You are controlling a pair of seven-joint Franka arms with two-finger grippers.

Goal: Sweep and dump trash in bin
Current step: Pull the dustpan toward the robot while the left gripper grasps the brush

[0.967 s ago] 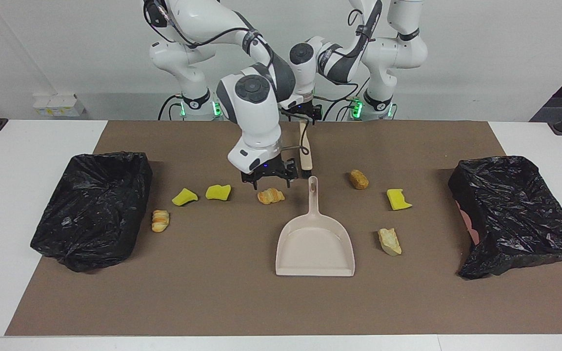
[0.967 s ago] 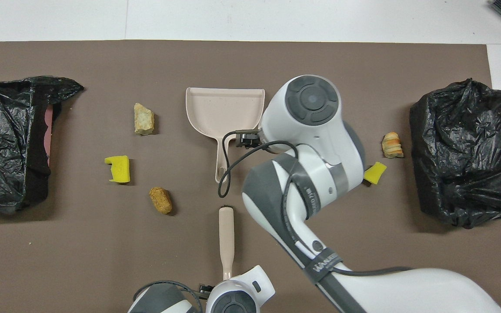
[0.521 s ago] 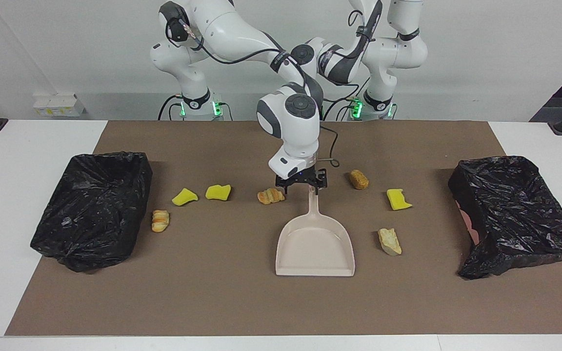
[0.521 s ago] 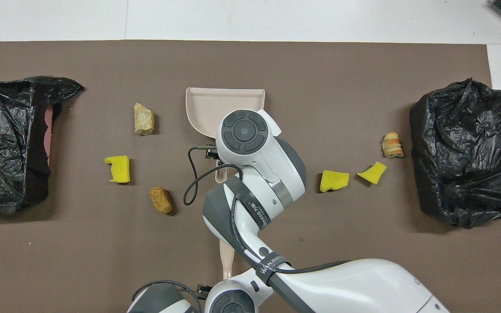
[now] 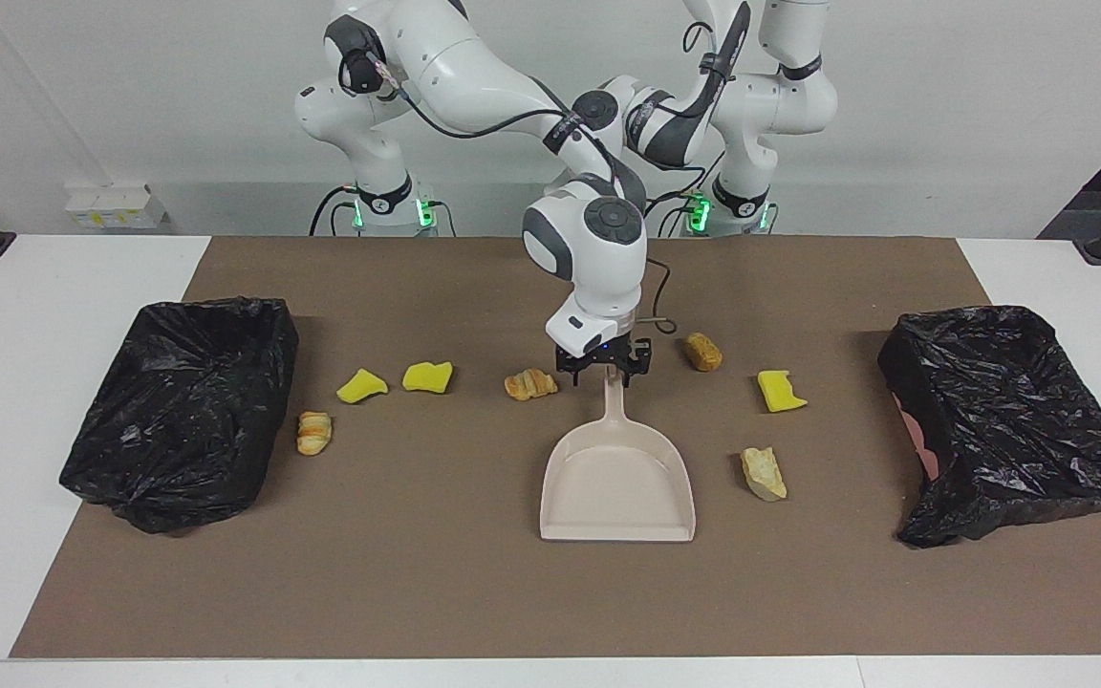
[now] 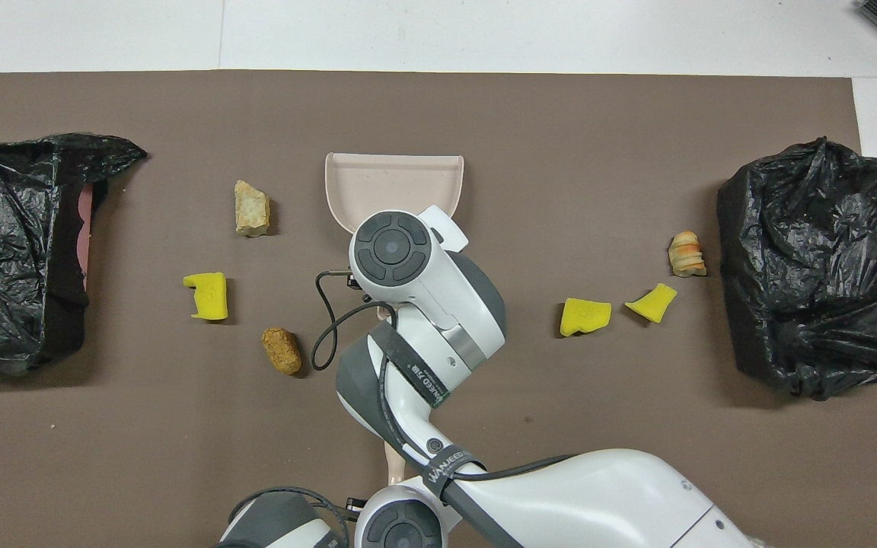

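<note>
Seven trash bits (image 5: 530,384) lay scattered mid-worktop on the brown mat (image 5: 417,573): four toward the right arm's end, three toward the left's. Your right gripper (image 5: 605,371) sat at the dustpan (image 5: 616,478) handle, and your left gripper (image 6: 389,519) by the brush (image 6: 394,463). The right hadn't closed yet; whether the left had, couldn't tell.

I work in a robot lab: my two white arms (image 5: 474,67) are fixed at the edge of a white table (image 5: 34,315), before a bare grey wall (image 5: 942,96).
</note>
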